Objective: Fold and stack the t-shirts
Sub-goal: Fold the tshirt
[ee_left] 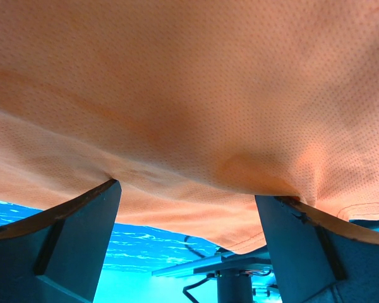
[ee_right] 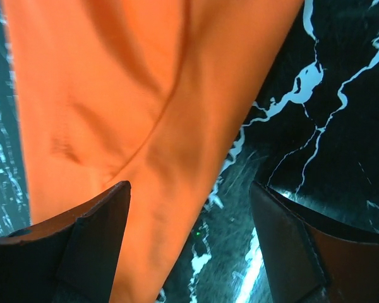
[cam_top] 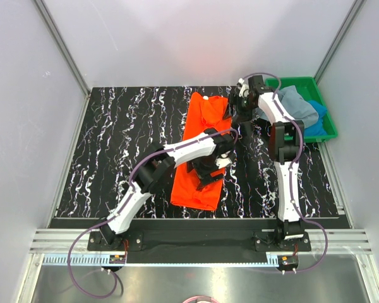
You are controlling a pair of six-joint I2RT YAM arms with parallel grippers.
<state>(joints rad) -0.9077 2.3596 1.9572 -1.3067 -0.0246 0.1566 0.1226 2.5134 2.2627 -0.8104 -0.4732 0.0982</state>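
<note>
**A:** Where do we have the orange t-shirt [cam_top: 199,123]?

**B:** It lies as a long, narrow strip down the middle of the bench [cam_top: 126,139], one end toward the back and the other toward our arm bases. The grey-blue t-shirt [cam_top: 297,104] and the bright blue t-shirt [cam_top: 317,120] sit bunched in the green tray [cam_top: 303,79] at the back right, not yet folded.

**A:** So we judge the step in hand to be the crosswise fold?

**B:** We think so. The strip needs one end brought over the other. To do it well, we want both arms to take the cloth at the same level on opposite edges. We should lift only enough to clear the layer beneath, then lay edge on edge so the rectangle comes out square. Thin mesh like this will probably sag and slide, so a shallow pinch at the hem risks dropping one layer.

**A:** And our fingers?

**B:** Our left fingers [ee_left: 76,240] are spread about as wide as they go over the near half of the strip. The orange cloth rests across both tips, with nothing pinched between them. Our right fingers [ee_right: 82,246] are also wide apart, at the strip's right edge toward the back. One is over the cloth and the other over bare bench, and they hold nothing. Whether they touch the shirt, we cannot tell.
</note>
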